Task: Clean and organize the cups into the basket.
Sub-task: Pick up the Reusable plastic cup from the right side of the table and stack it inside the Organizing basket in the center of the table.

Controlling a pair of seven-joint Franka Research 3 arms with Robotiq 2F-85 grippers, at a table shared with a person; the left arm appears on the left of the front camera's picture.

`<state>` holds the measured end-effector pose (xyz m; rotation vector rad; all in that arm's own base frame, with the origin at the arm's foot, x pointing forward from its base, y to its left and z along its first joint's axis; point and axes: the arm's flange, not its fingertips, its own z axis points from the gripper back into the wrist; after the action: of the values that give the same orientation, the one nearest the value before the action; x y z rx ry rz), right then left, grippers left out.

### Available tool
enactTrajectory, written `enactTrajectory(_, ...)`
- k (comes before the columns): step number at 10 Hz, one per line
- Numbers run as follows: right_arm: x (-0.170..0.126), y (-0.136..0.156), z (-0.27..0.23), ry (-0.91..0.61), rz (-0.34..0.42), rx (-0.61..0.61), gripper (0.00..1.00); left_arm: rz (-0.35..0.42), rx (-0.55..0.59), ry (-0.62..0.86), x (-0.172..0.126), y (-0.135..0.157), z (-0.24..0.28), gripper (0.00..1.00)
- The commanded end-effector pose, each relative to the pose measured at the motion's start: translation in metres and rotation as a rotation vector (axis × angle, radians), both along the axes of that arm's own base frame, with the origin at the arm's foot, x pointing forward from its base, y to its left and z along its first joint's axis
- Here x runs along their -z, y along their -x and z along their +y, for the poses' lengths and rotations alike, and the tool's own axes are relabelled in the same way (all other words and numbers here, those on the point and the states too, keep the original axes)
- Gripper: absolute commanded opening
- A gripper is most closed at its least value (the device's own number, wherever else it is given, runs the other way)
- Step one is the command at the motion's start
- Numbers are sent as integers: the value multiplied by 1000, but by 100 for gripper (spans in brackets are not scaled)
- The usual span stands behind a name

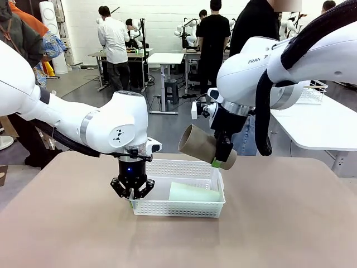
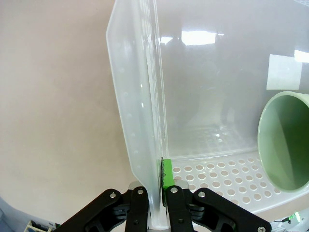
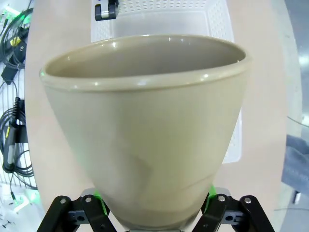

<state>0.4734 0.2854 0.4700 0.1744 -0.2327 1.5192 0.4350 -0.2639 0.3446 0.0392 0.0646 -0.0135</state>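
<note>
The white lattice basket [image 1: 184,187] stands mid-table with the pale mint green cup [image 1: 194,193] lying on its side inside. My left gripper [image 1: 132,194] is shut on the basket's left end wall [image 2: 145,121]; the mint cup's open mouth [image 2: 285,140] shows at the right of the left wrist view. Above the basket's right end, my right gripper [image 1: 222,159] is shut on a tan-brown cup [image 1: 204,146], held tilted with its mouth toward the left. In the right wrist view that cup [image 3: 145,130] looms large, with the basket [image 3: 164,21] below it.
The brown table [image 1: 67,223] spreads wide in front of the basket and to its left and right. A person in dark clothes [image 1: 254,33] stands at the far side behind my right arm. A white table [image 1: 318,123] with a wire rack [image 1: 312,92] stands at the right.
</note>
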Motion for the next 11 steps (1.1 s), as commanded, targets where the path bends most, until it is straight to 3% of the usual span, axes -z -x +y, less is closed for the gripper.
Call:
enactTrajectory(1, 5, 6, 13, 31, 6, -41, 80, 3, 5, -5, 2, 1, 0, 0)
enactTrajectory(5, 44, -26, 56, 141, 45, 6, 80, 3, 5, -5, 2, 1, 0, 0)
enactTrajectory(11, 83, -69, 58, 146, 97, 54, 80, 3, 5, -5, 2, 1, 0, 0)
